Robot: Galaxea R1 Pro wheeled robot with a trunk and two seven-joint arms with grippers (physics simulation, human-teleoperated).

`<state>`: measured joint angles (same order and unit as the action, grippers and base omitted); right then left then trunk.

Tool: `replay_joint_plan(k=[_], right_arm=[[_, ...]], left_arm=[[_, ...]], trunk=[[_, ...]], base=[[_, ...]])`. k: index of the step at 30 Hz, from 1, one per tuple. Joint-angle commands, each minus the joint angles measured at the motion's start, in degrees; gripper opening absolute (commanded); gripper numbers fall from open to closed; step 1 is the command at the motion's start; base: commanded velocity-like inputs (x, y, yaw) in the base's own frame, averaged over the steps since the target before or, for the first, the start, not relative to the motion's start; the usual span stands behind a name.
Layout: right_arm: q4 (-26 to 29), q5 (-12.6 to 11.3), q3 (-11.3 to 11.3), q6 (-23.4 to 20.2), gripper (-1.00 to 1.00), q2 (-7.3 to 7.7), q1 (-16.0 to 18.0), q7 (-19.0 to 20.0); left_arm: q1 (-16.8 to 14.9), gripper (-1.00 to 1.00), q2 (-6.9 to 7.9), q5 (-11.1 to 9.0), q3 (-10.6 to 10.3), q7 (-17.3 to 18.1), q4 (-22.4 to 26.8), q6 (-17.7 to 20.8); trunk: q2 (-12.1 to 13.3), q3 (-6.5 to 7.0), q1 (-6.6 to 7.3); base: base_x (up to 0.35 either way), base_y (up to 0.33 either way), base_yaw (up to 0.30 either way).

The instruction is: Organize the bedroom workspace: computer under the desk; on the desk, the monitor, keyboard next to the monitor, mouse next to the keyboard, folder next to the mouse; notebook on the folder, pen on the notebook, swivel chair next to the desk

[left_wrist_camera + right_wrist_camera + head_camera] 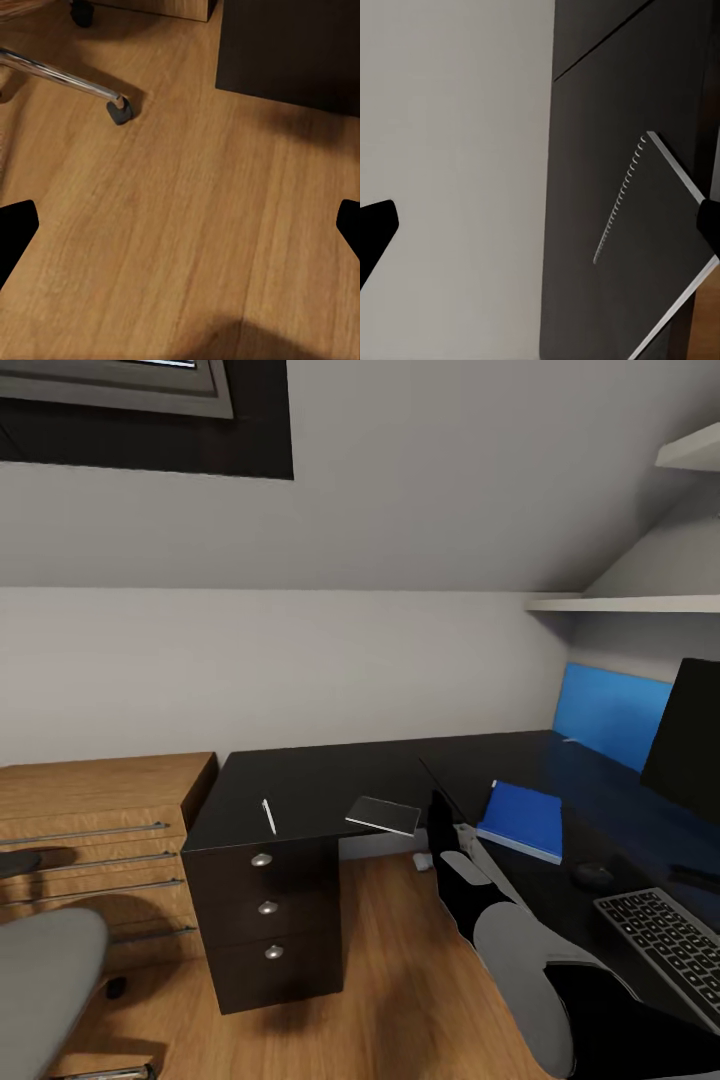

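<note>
- Nearest in the head view, the right arm reaches forward over the desk's inner corner; its right gripper (540, 225) has its fingertips wide apart with nothing between them, facing the notebook.
- The left gripper (180, 225) also has its fingertips spread and empty, over bare wood floor (172, 225), with a chrome chair leg and black castor (120, 111) nearby.
- At the lower left of the head view, the grey seat of the swivel chair (45, 980) stands on the floor beside the wooden chest (95, 830), apart from the desk.
- The keyboard (665, 945) lies on the desk (330, 775) at the near right, with the mouse (594, 874) just beyond it.
- The blue folder (522, 818) lies flat on the desk past the mouse.
- The monitor (690, 745) stands at the right edge, behind the keyboard.
- The black notebook (384, 814) sits at the desk's front edge, one corner overhanging it; the right wrist view shows its spiral binding (619, 199).
- The white pen (268, 816) lies on the desk above the drawers (265, 905), well apart from the notebook.
- Behind the desk's right wing, a blue panel (610, 710) stands against the wall beneath a white shelf (625, 603).
</note>
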<state>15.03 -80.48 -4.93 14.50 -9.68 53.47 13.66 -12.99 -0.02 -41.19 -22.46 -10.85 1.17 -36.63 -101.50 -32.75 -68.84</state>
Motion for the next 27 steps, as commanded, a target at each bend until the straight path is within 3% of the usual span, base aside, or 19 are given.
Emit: replay_joint_plan(k=[1,27], right_arm=[[-0.09,-0.33,-0.47,-0.06,1.0,-0.04,0.05,0.53],[-0.26,-0.55,-0.46,-0.01,1.0,-0.24,0.05,0.5]], left_arm=[[-0.02,1.0,0.0,0.06,-0.46,-0.55,0.02,-0.06],[-0.02,1.0,0.02,0.06,-0.48,-0.57,-0.01,-0.03]], trunk=[[-0.03,-0.06,0.01],[-0.03,-0.42,0.01]], base=[[-0.003,0.001,0.0],[0.0,0.0,0.021]])
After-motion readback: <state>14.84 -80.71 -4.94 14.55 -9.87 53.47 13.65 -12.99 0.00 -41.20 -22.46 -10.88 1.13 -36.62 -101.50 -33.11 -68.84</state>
